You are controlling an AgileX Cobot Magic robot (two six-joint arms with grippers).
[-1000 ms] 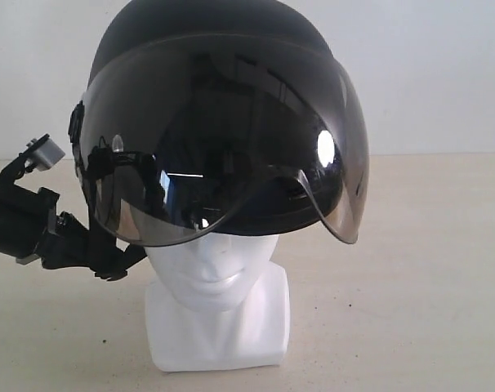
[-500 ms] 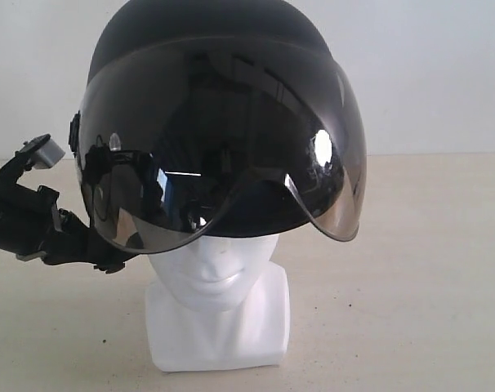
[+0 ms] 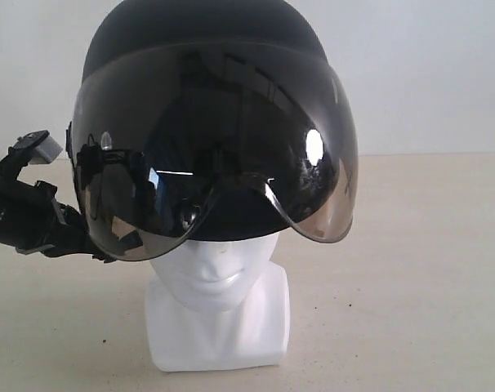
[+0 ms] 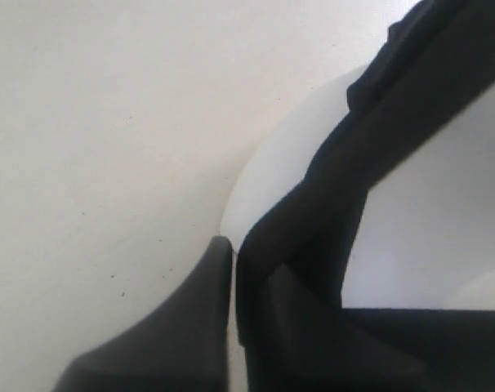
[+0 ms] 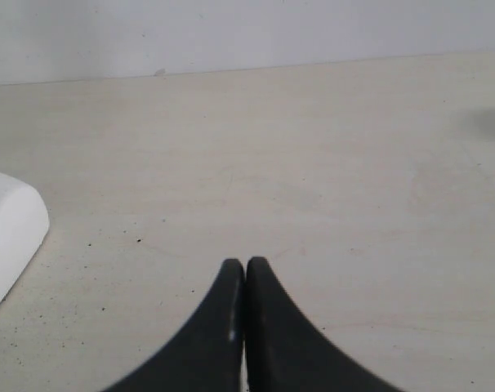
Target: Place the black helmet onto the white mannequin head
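The black helmet [image 3: 202,28] sits over the top of the white mannequin head [image 3: 219,282]. Its smoky visor [image 3: 215,139] hides the eyes and forehead, leaving nose, mouth and base in sight. At the helmet's lower left edge my left gripper [image 3: 92,245] is shut on the black strap [image 4: 370,122]. In the left wrist view that gripper [image 4: 235,261] pinches the strap in front of the white head [image 4: 264,180]. My right gripper [image 5: 245,269] is shut and empty, low over the table, apart from the white base [image 5: 6,229].
The beige table [image 3: 411,269] runs around the mannequin base, with a plain white wall [image 3: 427,73] behind it. Small dark specks dot the tabletop [image 5: 140,239].
The helmet has shifted left and sunk a little lower over the face, its left visor edge dropping. My left gripper moved slightly left with the strap in its grip.
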